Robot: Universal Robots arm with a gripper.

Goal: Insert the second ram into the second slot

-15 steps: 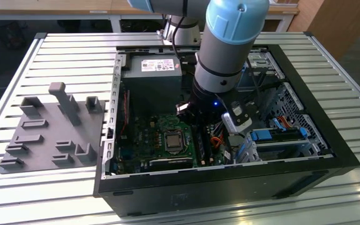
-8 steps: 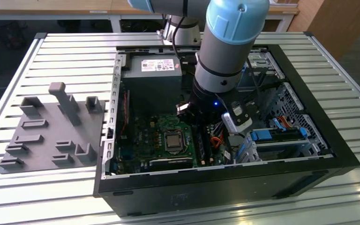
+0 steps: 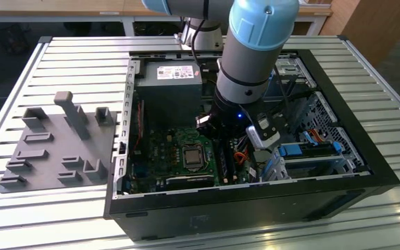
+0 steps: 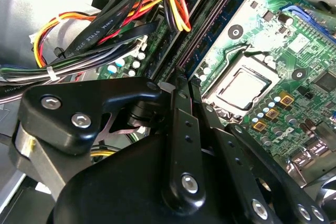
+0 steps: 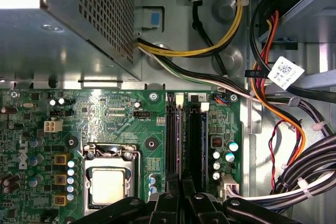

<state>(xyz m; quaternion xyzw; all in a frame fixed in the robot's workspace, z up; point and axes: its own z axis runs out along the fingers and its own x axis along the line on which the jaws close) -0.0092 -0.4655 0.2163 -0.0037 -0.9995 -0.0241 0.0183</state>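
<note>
My gripper (image 5: 181, 195) is down inside the open computer case (image 3: 366, 172), over the middle of the two memory slots on the green motherboard (image 5: 121, 114). Its fingers (image 4: 178, 114) stand close together, shut on the second ram (image 4: 226, 24). The ram is a thin blue stick on edge that runs away from the fingertips. In the first wrist view the second ram (image 5: 178, 145) shows as a narrow line along the slot (image 5: 171, 145) nearer the CPU socket (image 5: 107, 184). How deep it sits there I cannot tell. The neighbouring slot (image 5: 195, 145) looks dark.
Bundles of black, yellow, red and orange cables (image 4: 105, 30) hang close beside the slots. The power supply box (image 3: 169, 78) lies behind the board. A drive cage with blue tabs (image 3: 311, 151) is on the exterior view's right. A grey fixture (image 3: 54, 146) lies on the slatted table, left of the case.
</note>
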